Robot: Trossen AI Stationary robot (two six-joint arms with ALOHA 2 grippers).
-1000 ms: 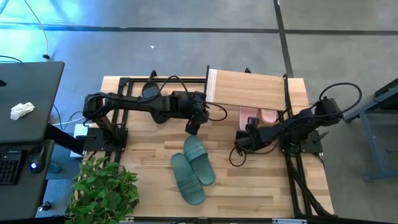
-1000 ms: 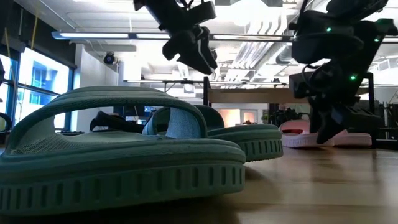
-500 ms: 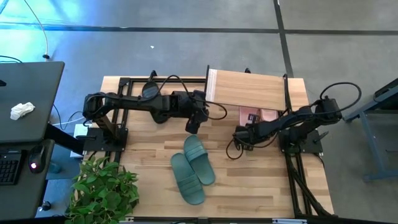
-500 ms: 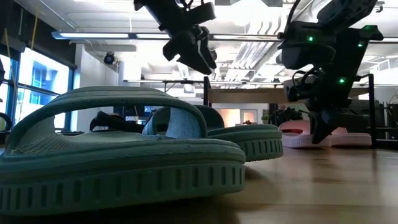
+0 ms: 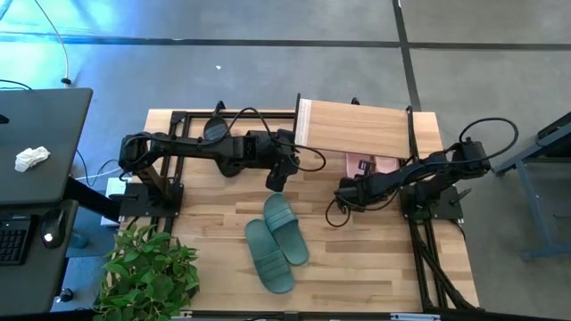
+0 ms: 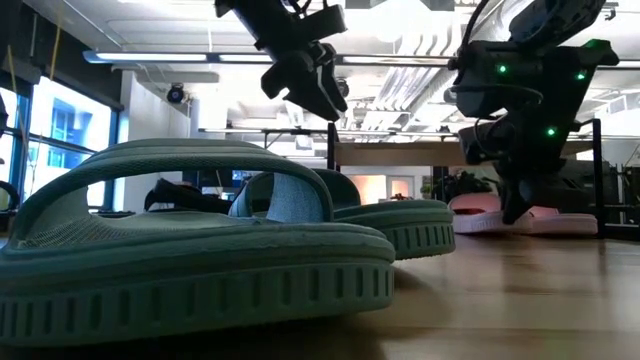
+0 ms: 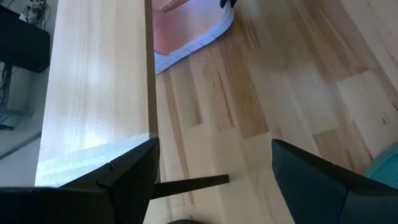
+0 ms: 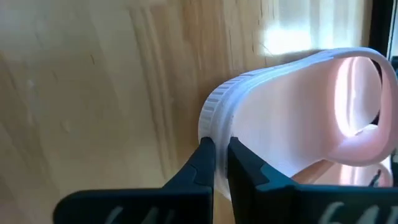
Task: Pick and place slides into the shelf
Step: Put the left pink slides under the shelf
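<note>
From above, the right gripper (image 5: pixel 343 193) sits at the heel of a pink slide (image 5: pixel 359 165) half under the shelf (image 5: pixel 357 127) at the tabletop's far edge; teal slides (image 5: pixel 277 241) wait mid-tabletop.

Low view: the left gripper (image 6: pixel 318 85) hovers, spread.

Right wrist: fingers pressed together against the slide's heel rim (image 8: pixel 217 112). Judged next: nudge it fully under.

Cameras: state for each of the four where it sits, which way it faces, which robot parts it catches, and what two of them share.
High view: overhead, straight down; both arms, left gripper open, right gripper, shelf, teal slides.
Low view: tabletop level, facing the room; both grippers hang from above.
Left wrist view: past its own fingers at the shelf top.
Right wrist view: shut fingers at a pink slide.
Shared: high and low views both show the teal slides.
</note>
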